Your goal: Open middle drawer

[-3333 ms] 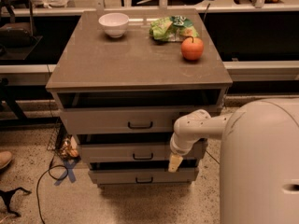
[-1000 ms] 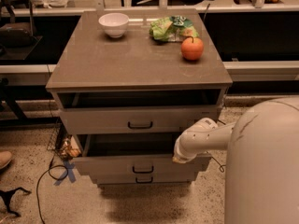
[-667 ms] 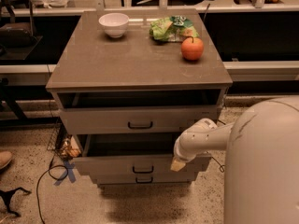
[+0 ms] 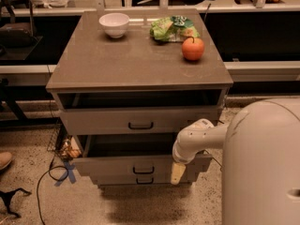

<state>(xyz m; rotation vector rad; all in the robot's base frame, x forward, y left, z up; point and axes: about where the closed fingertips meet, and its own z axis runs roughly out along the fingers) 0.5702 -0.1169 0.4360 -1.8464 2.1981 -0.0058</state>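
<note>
Middle drawer (image 4: 117, 165) stands out from the table (image 4: 122, 64), front panel well forward of the top drawer (image 4: 103, 121) front. Dark interior is visible behind the panel. Its small dark bar handle (image 4: 143, 170) sits mid-panel with nothing on it.

Tool (image 4: 177, 172) hangs pointing down at the right end of the middle drawer front, on or just in front of the panel. Can't tell whether there is contact, and can't tell whether the tool is open or closed; only a pale yellowish tip shows below the white wrist. Arm (image 4: 201, 137) reaches in from the robot body (image 4: 262, 163) at lower right.

The top drawer is also slightly ajar, with a dark gap under the table top. Bottom drawer (image 4: 122, 180) front shows just below the middle one, set further back.

On the table: white bowl (image 4: 114, 24) at back left, green bag (image 4: 171, 28) at back right, orange round fruit (image 4: 193, 48) just in front of the bag.

On the floor at left: blue tape (image 4: 69, 172), a dark cable and a shoe (image 4: 4, 159) at the frame edge.
</note>
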